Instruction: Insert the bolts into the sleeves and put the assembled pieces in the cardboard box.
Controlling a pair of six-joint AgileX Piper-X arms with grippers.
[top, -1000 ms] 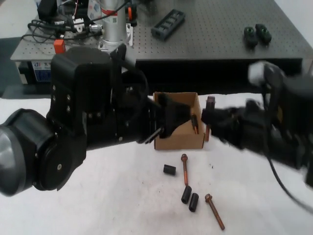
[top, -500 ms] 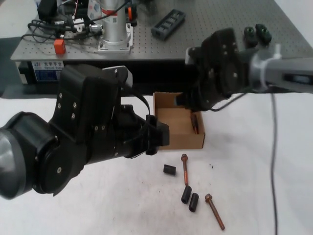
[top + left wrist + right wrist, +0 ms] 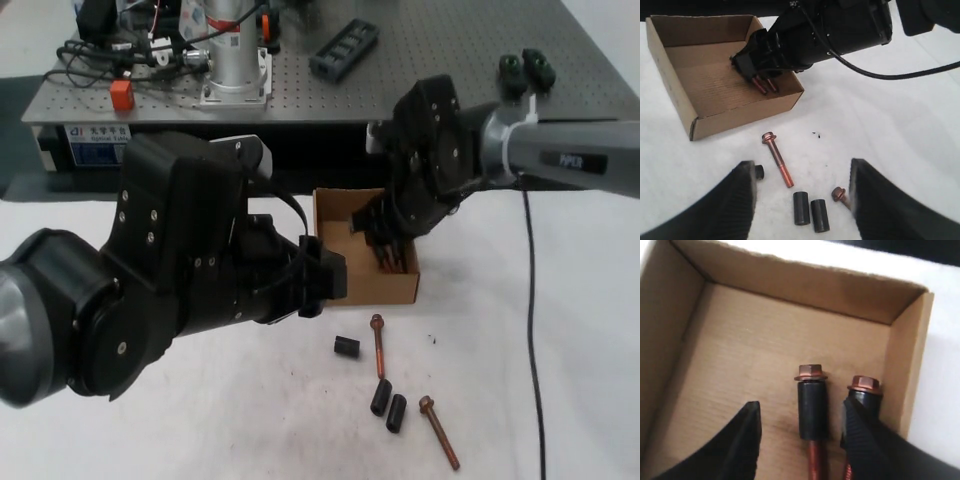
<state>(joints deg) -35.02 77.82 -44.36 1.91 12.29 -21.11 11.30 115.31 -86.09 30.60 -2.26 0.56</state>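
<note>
**Right end effector (image 3: 801,412), fingers spread, lowered into the cardboard box (image 3: 790,285).** A second ago this arm was low at the box's outer side with an upright bolt at its tip. Half a second ago it was raised above the box. It has now come down inside the rim.

Two assembled pieces (image 3: 813,405) lie side by side on the box floor. One is directly between the open fingers and seems to touch neither. The second piece (image 3: 863,386) is just beyond one finger, close to the box wall. The delivery looks complete, so a retreat from the box is probably the next step.

**Left end effector (image 3: 802,167), also open and holding nothing.** It drew back from the box in the first half-second and has kept its place since. It hangs over the loose stock on the worktop (image 3: 250,420). Two bolts (image 3: 777,159) lie below and ahead of its fingertips, and a pair of sleeves (image 3: 801,208) lies between the fingers. A third sleeve (image 3: 346,347) lies beside one finger. Two more assemblies therefore appear to remain.

**Materials.**
- **Bolts:** copper-coloured metal with a flanged hexagonal head and a slender shank, threaded toward its end.
- **Sleeves:** short matt-black cylinders, probably plastic or rubber, that cover only the upper shank under the head.
- **Box:** brown corrugated board, open-topped, with visible fluting on the floor and a slightly ragged cut rim.
- **Worktop:** white and matt.
</note>
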